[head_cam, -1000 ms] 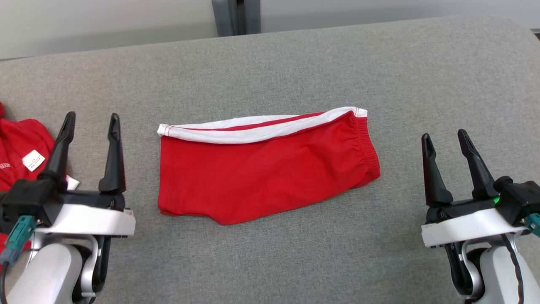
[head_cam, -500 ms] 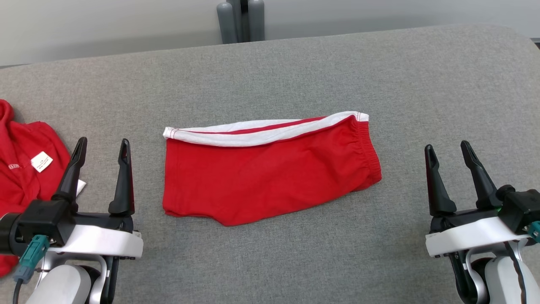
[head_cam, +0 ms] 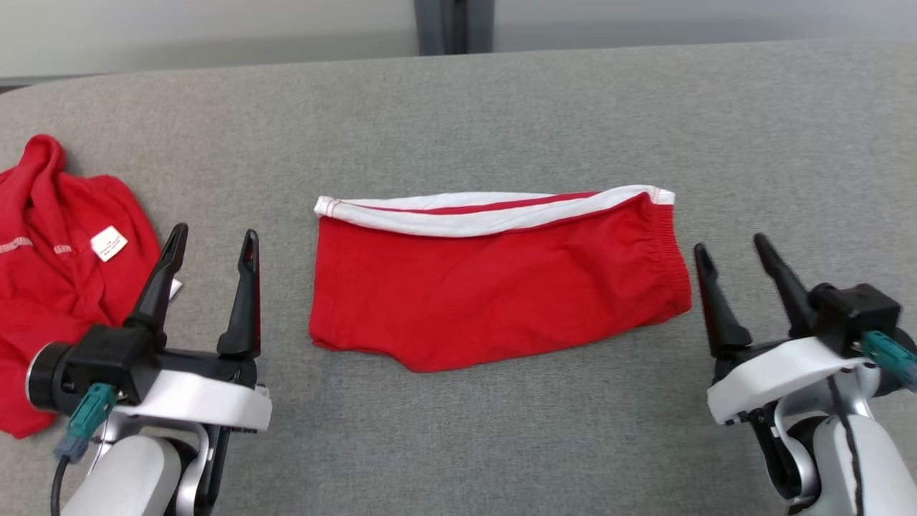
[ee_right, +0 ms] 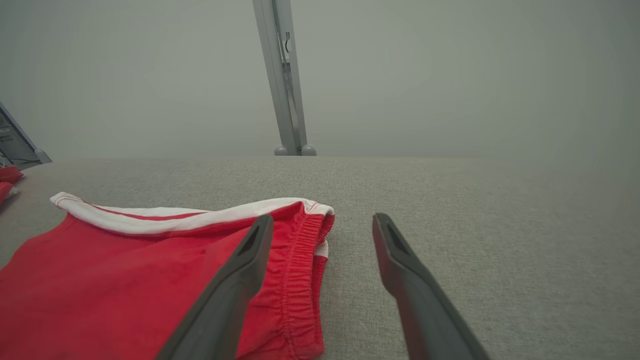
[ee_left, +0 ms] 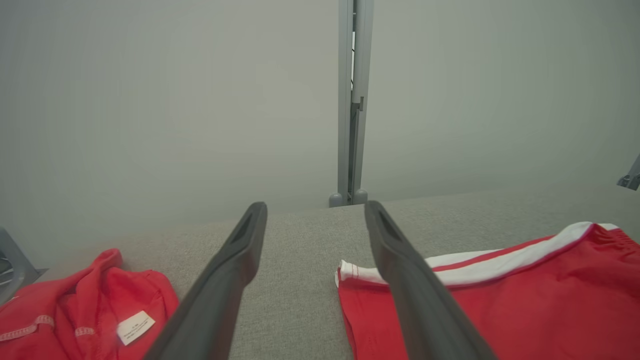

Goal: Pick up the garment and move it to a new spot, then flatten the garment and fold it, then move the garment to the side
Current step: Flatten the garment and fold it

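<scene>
The garment (head_cam: 494,287), red shorts folded in half with a white stripe along the far edge, lies flat in the middle of the grey surface (head_cam: 501,122). My left gripper (head_cam: 213,239) stands open to the left of it, fingers apart and empty. My right gripper (head_cam: 729,244) stands open just off the elastic waistband at the right end. The left wrist view shows the shorts' hem corner (ee_left: 350,272) beside the right finger (ee_left: 400,260). From the right wrist, the waistband (ee_right: 305,250) lies by the left finger (ee_right: 240,270).
A second red garment (head_cam: 57,279) with a white label is crumpled at the left edge of the surface, beside my left gripper. A grey post (head_cam: 453,25) stands behind the far edge, against a pale wall.
The head camera has turned left, so everything sits further right in view and more of the crumpled red garment shows. Both grippers stay open; the shorts lie unchanged.
</scene>
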{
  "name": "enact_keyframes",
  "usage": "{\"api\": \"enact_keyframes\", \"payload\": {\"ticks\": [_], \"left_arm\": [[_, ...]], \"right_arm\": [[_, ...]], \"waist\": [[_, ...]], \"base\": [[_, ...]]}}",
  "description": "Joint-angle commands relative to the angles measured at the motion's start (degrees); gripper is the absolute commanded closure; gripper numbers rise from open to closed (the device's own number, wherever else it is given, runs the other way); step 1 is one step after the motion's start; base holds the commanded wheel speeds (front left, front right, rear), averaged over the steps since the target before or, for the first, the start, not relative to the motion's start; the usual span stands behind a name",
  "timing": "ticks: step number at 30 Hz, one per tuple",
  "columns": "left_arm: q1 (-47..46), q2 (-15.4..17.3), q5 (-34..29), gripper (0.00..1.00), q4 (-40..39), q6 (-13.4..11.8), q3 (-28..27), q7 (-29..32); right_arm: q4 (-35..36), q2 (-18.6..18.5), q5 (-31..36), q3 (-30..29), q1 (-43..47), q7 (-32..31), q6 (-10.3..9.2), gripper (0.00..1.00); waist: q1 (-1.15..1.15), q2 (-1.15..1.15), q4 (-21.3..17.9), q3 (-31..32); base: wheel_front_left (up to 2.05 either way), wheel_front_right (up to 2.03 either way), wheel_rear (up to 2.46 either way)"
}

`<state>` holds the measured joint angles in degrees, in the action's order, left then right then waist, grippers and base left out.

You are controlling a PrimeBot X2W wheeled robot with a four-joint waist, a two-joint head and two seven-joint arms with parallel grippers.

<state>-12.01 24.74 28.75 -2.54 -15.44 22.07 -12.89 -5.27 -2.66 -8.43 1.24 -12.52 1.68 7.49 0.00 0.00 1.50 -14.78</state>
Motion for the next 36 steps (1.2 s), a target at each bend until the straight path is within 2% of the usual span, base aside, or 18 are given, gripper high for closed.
{"api": "enact_keyframes", "payload": {"ticks": [1,8,13,18,19,20,21,22,25,31,36], "left_arm": [[-1.49,0.14,-0.24,0.0,0.29,0.42,0.04,-0.25],[-4.83,-2.11,0.37,0.0,3.66,3.12,2.37,-0.51],[-5.98,-2.53,0.08,0.0,4.94,3.73,2.53,-0.81],[-6.61,-2.52,-0.45,0.0,5.6,3.79,2.76,-1.14],[-6.63,-2.56,-0.45,0.0,5.72,3.77,2.81,-1.17],[-6.8,-2.58,-0.46,0.0,5.83,3.8,2.87,-1.15],[-6.99,-2.58,-0.48,0.0,5.83,3.84,2.87,-1.18],[-7.15,-2.6,-0.5,0.0,5.83,3.84,2.87,-1.2],[-7.29,-2.29,-0.72,0.0,5.93,3.59,2.89,-1.27],[-6.66,-2.34,0.48,0.0,5.61,4.0,2.46,-1.32],[-6.49,-1.47,-0.05,0.0,5.53,3.71,2.59,-1.09]], "right_arm": [[-0.78,-0.39,0.31,0.2,-0.44,-1.07,0.01,0.0],[-7.84,-0.44,-0.04,-0.26,-2.48,-5.52,0.01,0.0],[-13.06,-0.44,-1.55,0.24,-3.5,-7.05,0.01,0.0],[-16.68,-0.23,-6.4,3.15,-4.46,-8.19,0.02,0.01],[-16.79,-0.15,-7.44,3.82,-4.6,-8.05,0.02,0.51],[-16.97,-0.15,-8.75,4.57,-4.6,-8.24,0.02,0.62],[-16.86,-0.11,-9.95,5.13,-4.76,-8.01,0.02,0.85],[-16.72,-0.15,-10.24,5.42,-4.94,-7.63,0.02,1.0],[-16.17,-0.36,-11.41,5.8,-5.27,-6.79,0.01,1.0],[-15.23,-1.26,-12.74,2.7,-5.03,-5.0,-0.02,1.0],[-15.35,-2.3,-13.41,-3.42,-3.36,-4.0,-0.01,1.0]], "waist": [[0.0,0.0,1.14,-1.12],[0.0,0.0,4.21,-4.26],[0.0,0.0,4.51,-5.13],[0.0,0.0,4.12,-5.47],[0.0,0.0,3.98,-5.47],[0.0,0.0,3.84,-5.44],[0.0,0.0,3.71,-5.41],[0.0,0.0,3.57,-5.4],[0.0,0.0,2.99,-5.37],[0.0,0.0,1.92,-5.3],[0.0,0.0,0.83,-5.13]], "base": [[0.0,0.0,0.0],[0.0,0.0,0.0],[0.0,0.0,0.0],[0.0,0.0,0.0],[0.0,0.0,0.0],[0.0,0.0,0.0],[0.0,0.0,0.0],[0.0,0.0,0.0],[0.0,0.0,0.0],[0.0,0.0,0.0],[0.0,0.0,0.0]]}}
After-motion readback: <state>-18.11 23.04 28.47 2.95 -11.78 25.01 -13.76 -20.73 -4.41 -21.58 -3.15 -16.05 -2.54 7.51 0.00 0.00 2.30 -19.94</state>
